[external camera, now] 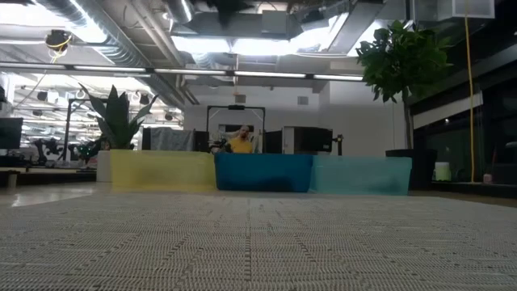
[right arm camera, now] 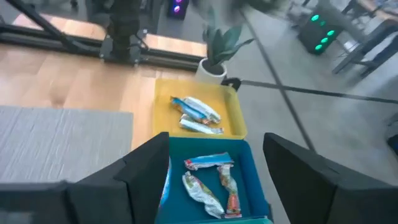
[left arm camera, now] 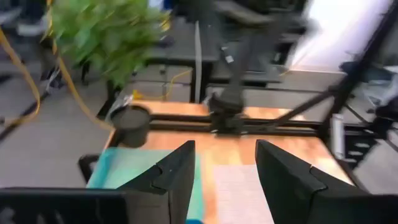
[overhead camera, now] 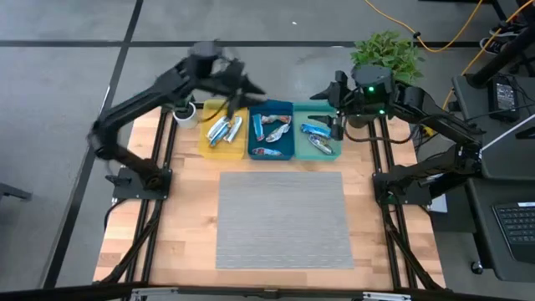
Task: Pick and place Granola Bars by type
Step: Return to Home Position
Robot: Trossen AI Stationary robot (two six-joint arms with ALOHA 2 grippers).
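Three trays stand side by side at the table's far edge. The yellow tray (overhead camera: pixel 209 142) holds silver and blue-silver bars (overhead camera: pixel 224 128), also seen as bars (right arm camera: pixel 196 115). The blue tray (overhead camera: pixel 284 107) holds red-orange multicoloured bars (overhead camera: pixel 272 130), seen again as bars (right arm camera: pixel 211 180). The teal tray (overhead camera: pixel 333 152) holds a bright blue bar and a mostly silver bar. My left gripper (overhead camera: pixel 249 90) (left arm camera: pixel 225 149) hovers open above the yellow and blue trays' far edge, holding nothing. My right gripper (overhead camera: pixel 324 109) (right arm camera: pixel 217 140) hovers open over the teal tray, pointing toward the blue tray, also holding nothing.
A grey woven mat (overhead camera: pixel 280 219) covers the middle of the wooden table. A small white pot with a plant (overhead camera: pixel 185 113) stands left of the yellow tray, and a leafy plant (overhead camera: pixel 386 52) behind the right arm. The low view shows the trays' near walls (external camera: pixel 262 171) and a person (external camera: pixel 240 141) far behind.
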